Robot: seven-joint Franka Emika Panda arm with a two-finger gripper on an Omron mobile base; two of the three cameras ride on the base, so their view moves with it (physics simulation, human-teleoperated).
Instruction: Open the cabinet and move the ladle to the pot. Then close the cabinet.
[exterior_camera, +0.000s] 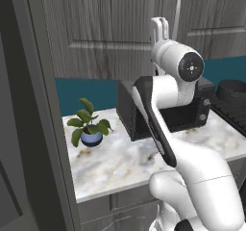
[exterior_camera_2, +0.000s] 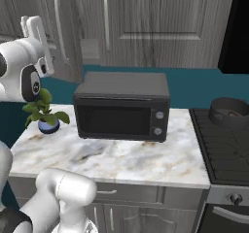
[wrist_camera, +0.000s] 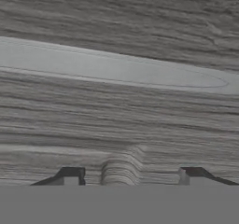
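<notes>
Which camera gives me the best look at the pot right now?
The right base view: the pot sits whole on the stove, its rim and inside visible. The left base view catches it cropped at the right edge.

Readable text: none on any surface.
Microwave (exterior_camera_2: 121,108): the front shows two round knobs, with no lettering, digits or brand mark that can be made out.
Cabinet (exterior_camera_2: 160,23): plain woodgrain doors, no label or sign.
Pot (exterior_camera_2: 228,111): matte sides, no marking.
Stove knob (exterior_camera_2: 235,198): too small to tell whether it carries any symbol.
Robot arm joint cap (exterior_camera: 190,67): a few small pale dots, no legible characters.
</notes>
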